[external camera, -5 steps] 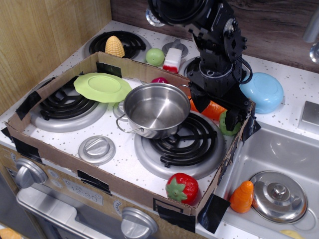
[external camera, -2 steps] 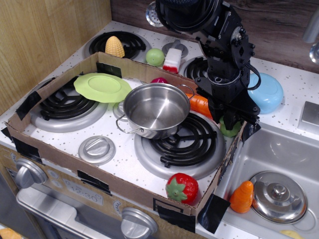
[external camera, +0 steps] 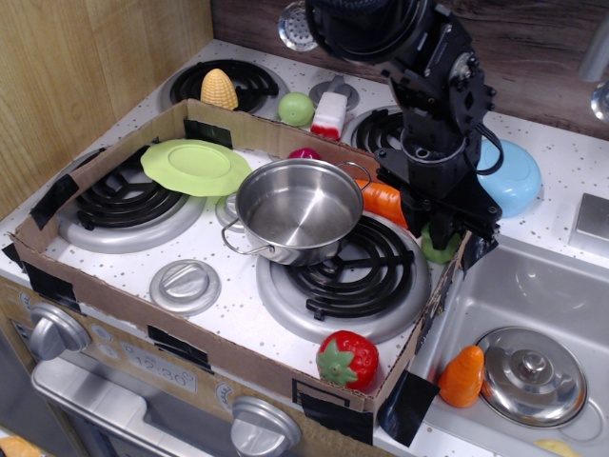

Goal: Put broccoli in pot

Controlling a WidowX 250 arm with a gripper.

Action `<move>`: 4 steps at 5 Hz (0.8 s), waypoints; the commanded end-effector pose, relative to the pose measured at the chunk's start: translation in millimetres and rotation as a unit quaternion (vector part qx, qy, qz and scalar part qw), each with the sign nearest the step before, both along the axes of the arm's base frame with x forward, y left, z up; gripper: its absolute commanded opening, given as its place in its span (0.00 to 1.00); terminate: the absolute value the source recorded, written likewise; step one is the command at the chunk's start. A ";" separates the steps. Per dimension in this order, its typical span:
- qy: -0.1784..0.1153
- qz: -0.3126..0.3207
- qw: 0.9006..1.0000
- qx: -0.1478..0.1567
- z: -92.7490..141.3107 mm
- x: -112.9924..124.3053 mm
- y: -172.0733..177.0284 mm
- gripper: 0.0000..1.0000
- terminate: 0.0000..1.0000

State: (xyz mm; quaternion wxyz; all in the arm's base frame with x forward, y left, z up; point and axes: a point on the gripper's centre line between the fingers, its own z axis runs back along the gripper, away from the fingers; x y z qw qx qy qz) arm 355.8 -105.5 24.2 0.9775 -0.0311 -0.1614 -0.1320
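The broccoli (external camera: pixel 436 249) sits at the right inner edge of the cardboard box (external camera: pixel 114 276), to the right of the pot (external camera: pixel 298 208) and mostly hidden. The gripper (external camera: pixel 440 231) is down on it, fingers either side; whether they clamp it, I cannot tell. An orange carrot (external camera: pixel 383 201) lies between pot and gripper.
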 end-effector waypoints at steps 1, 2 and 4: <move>-0.007 0.027 0.999 0.031 82.7 1.0 0.2 0.00 0.00; -0.005 0.039 0.998 0.042 112.9 -1.0 3.8 0.00 0.00; 0.015 0.059 0.997 0.042 128.6 -14.1 33.7 0.00 0.00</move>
